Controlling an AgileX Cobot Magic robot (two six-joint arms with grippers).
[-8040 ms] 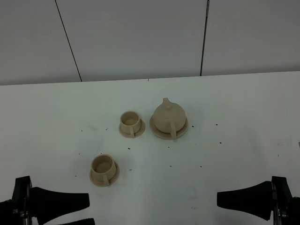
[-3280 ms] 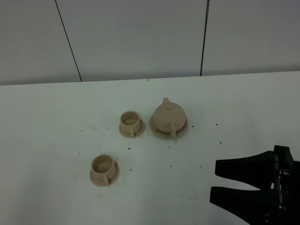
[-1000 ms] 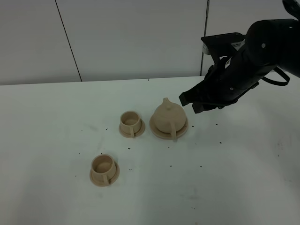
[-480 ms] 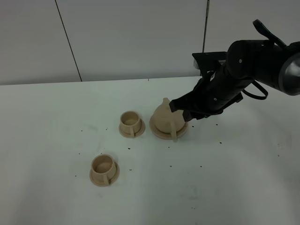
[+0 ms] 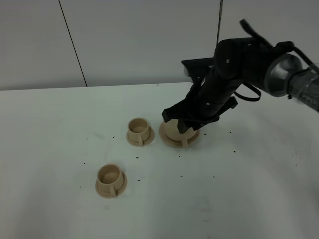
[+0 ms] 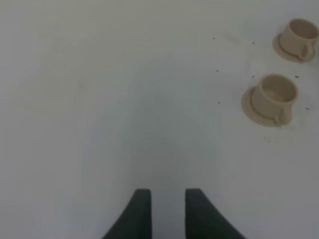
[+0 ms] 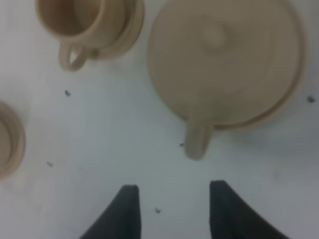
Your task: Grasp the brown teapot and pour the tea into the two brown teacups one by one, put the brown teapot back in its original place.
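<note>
Barely begun: the right pincer (image 7: 174, 214), jaws apart and empty, hovers with the brown teapot (image 7: 224, 55) just ahead, handle pointing toward it. Grasping, filling the two brown teacups (image 5: 139, 130) and returning it all remain.

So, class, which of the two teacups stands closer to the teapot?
The farther-back teacup, just left of the teapot in the high view; the other teacup sits well apart, nearer the camera.

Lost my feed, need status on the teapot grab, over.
Right gripper open, hovering short of teapot handle. Left gripper open, empty. It sits on saucer, ungrasped. Nothing blocking handle.
</note>
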